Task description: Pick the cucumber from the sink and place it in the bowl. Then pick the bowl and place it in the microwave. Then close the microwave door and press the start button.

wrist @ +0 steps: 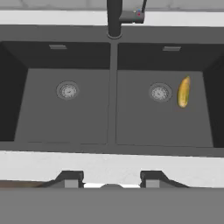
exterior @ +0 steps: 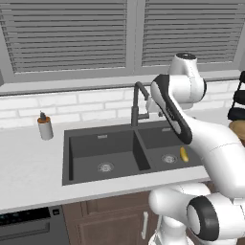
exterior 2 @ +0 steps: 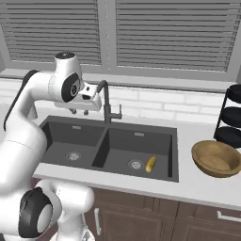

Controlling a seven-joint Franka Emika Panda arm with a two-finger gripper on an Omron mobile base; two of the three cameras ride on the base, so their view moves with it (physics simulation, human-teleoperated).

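The yellow-green cucumber (exterior: 183, 153) (exterior 2: 150, 164) (wrist: 183, 92) lies on the floor of the right basin of the dark grey sink (exterior: 71, 162) (exterior 2: 173, 155) (wrist: 113, 109), just right of that basin's drain. The tan wooden bowl (exterior 2: 216, 158) (exterior: 238, 128) stands empty on the counter to the sink's right. My gripper (exterior 2: 79, 113) (wrist: 111, 179) hangs high above the sink's front edge, near the divider between the basins and pointing down. It is open with nothing between its fingers. The microwave and its door are out of view.
A tall dark faucet (exterior: 139, 103) (exterior 2: 107, 101) (wrist: 114, 17) rises behind the sink's divider, close to my hand. A soap dispenser (exterior: 45, 127) stands on the counter to the left. A black tiered rack (exterior 2: 231, 117) (exterior: 238, 100) stands behind the bowl.
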